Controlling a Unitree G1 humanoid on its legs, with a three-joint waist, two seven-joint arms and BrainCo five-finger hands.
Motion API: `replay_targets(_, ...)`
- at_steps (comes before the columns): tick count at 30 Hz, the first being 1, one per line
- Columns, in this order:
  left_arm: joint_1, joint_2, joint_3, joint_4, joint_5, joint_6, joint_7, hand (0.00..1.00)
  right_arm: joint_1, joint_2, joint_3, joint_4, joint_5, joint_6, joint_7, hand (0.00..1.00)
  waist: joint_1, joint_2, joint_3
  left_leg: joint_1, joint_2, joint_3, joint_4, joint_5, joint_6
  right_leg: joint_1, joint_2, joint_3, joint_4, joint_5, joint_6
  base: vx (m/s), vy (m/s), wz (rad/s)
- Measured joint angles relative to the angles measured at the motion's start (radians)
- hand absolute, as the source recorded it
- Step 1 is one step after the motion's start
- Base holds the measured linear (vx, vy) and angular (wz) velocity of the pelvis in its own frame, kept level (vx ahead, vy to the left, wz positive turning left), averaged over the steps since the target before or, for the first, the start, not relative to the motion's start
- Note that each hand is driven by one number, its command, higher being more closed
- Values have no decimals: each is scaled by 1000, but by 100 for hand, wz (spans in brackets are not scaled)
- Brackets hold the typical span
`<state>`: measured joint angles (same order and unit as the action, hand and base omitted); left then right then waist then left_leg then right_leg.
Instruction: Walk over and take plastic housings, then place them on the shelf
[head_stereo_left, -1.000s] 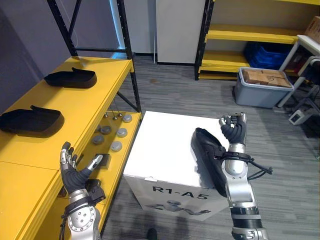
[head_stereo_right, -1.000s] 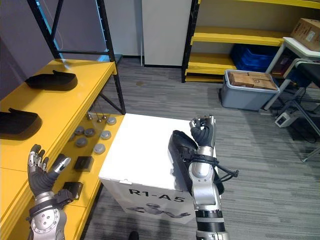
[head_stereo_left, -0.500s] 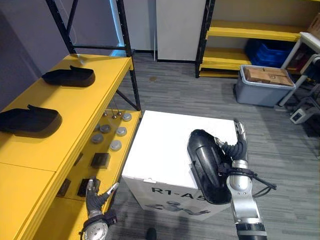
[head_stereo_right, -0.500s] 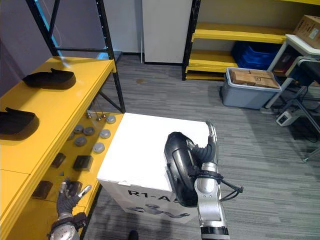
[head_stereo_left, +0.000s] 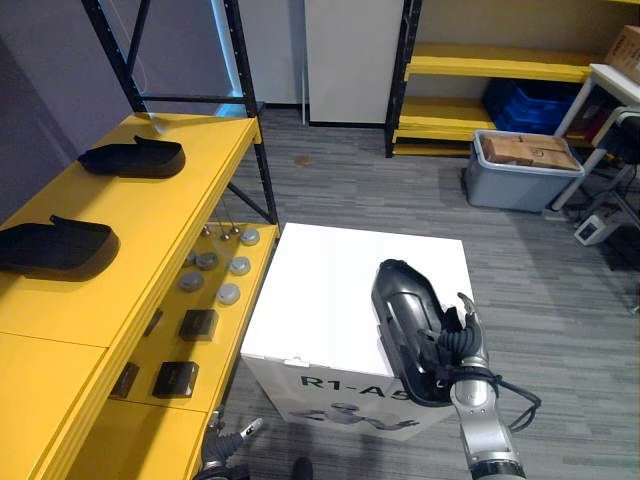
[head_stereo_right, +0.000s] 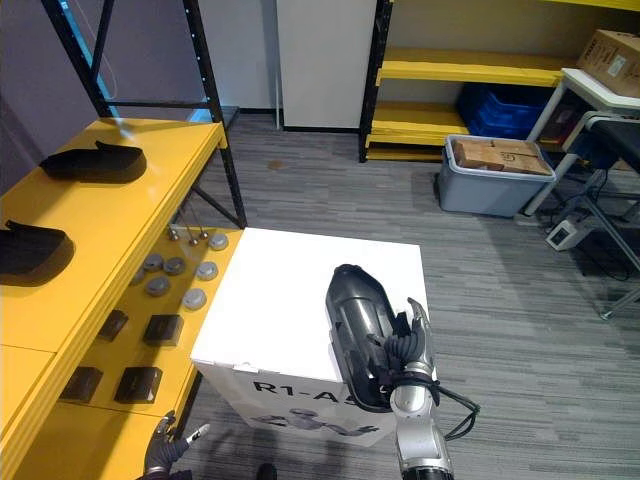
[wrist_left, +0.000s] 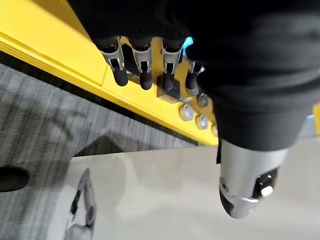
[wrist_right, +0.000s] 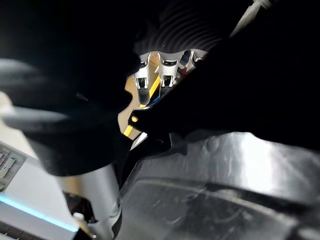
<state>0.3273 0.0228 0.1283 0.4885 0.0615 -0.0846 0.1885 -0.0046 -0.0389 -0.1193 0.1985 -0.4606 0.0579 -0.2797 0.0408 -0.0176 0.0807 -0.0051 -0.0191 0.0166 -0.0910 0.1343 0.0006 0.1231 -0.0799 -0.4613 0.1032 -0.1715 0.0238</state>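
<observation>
We hold our right hand open at the edge of a black plastic housing (head_stereo_left: 400, 310) on the white box; left hand (wrist_left: 143, 67) hangs slack; far grey bin (head_stereo_left: 510, 192) holds cardboard boxes (head_stereo_left: 525, 150).

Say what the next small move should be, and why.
Likely close the right hand on the edge of the black housing to grip it first. The right hand is open at its edge, it sits over the box top, and the shelf has bare space beside two housings lying there. The left hand hangs low, open.
</observation>
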Motion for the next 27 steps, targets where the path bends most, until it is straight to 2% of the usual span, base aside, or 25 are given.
replay_targets(7,-12,10,-37,78,3,20,-3,0,-5,14,-38,31,-8,16,-9,0,-3,2,1,2,0,-4,0,-5,-8,12,4,-7,-17,0,-1,3,-15,1)
replay_targets(8,-13,9,-38,83,3,20,-6,0,-9,15,-38,38,-18,17,-7,100,-4,2,1,2,0,-7,0,-6,-8,16,4,-13,-21,0,-1,3,-28,7)
replay_targets(15,-14,11,-38,95,2,22,-24,0,-61,-3,-79,79,-21,21,-11,100,-5,2,13,4,1,-7,-1,-8,-11,20,6,-14,-23,0,-1,-3,-8,1)
replay_targets(17,-14,11,-38,99,2,22,-27,0,-74,-14,-79,91,-21,21,-9,100,-14,2,14,4,0,-8,-1,-8,-11,21,6,-14,-25,0,-1,0,0,0)
replay_targets(27,-19,12,-38,100,-1,26,-39,0,-97,-33,-78,90,-21,22,46,100,-24,-6,22,8,0,-8,-1,-10,-14,40,12,-18,-38,0,-1,3,-34,1)
